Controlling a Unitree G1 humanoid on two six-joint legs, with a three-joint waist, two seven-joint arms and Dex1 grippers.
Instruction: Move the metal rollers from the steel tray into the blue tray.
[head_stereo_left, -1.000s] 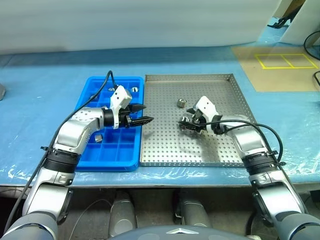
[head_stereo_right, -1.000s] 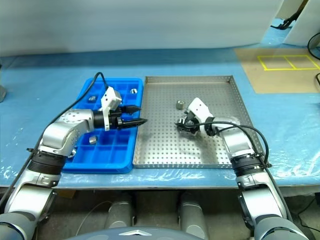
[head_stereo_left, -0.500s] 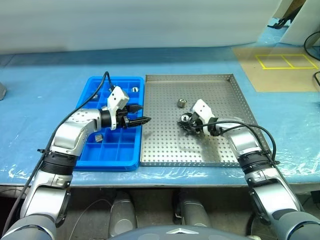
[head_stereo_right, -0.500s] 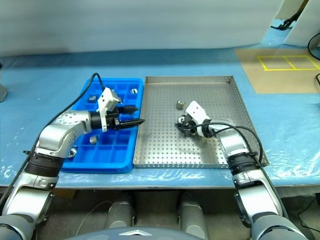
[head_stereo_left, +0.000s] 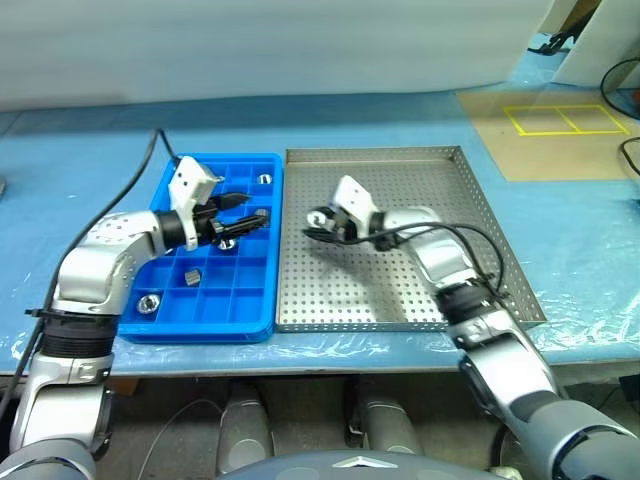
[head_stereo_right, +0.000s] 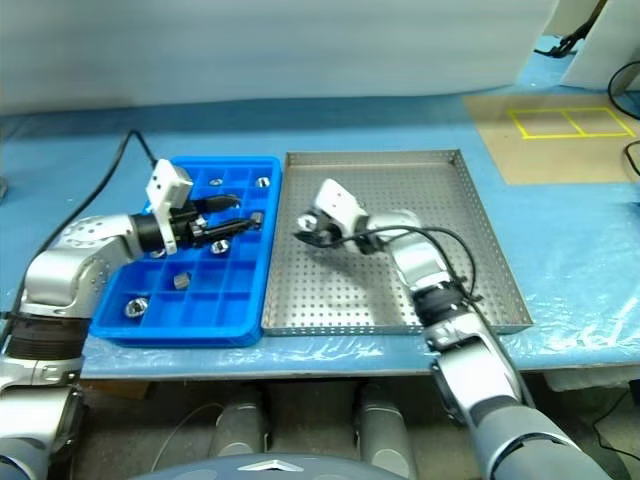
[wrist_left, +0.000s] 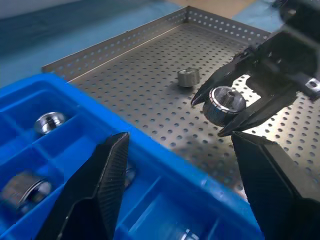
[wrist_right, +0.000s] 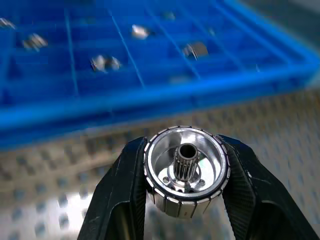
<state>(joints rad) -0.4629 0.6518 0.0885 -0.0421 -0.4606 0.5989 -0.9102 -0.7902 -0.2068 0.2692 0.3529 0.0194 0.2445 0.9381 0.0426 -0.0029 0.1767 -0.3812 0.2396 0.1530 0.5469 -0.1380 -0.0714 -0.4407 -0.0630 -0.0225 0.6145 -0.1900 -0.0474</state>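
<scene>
Right wrist view gives what the head views cannot: the right gripper (wrist_right: 186, 172) has its two black fingers pressed tight on either side of a metal roller (wrist_right: 186, 170), a shiny ribbed ring with a small hollow toothed hub at its centre, and beyond it the blue tray (wrist_right: 150, 95) lies with several rollers in its compartments; the left wrist view shows the same clamped roller from the other side, above the perforated floor of the steel tray (wrist_left: 150, 95), with a second roller (wrist_left: 188, 77) lying loose on that floor at about eleven o'clock of the held one; from the left eye view, the left gripper (head_stereo_left: 240, 212) hangs over the blue tray's far right part, its fingers apart and holding nothing; the right gripper sits above the steel tray's left side, at three o'clock of the left one, near the rim where the two trays meet. Compared with a second ago, the right gripper has closed on the roller, lifted it and carried it leftward across the steel tray, while the left gripper has drawn back to the left over the blue tray.
</scene>
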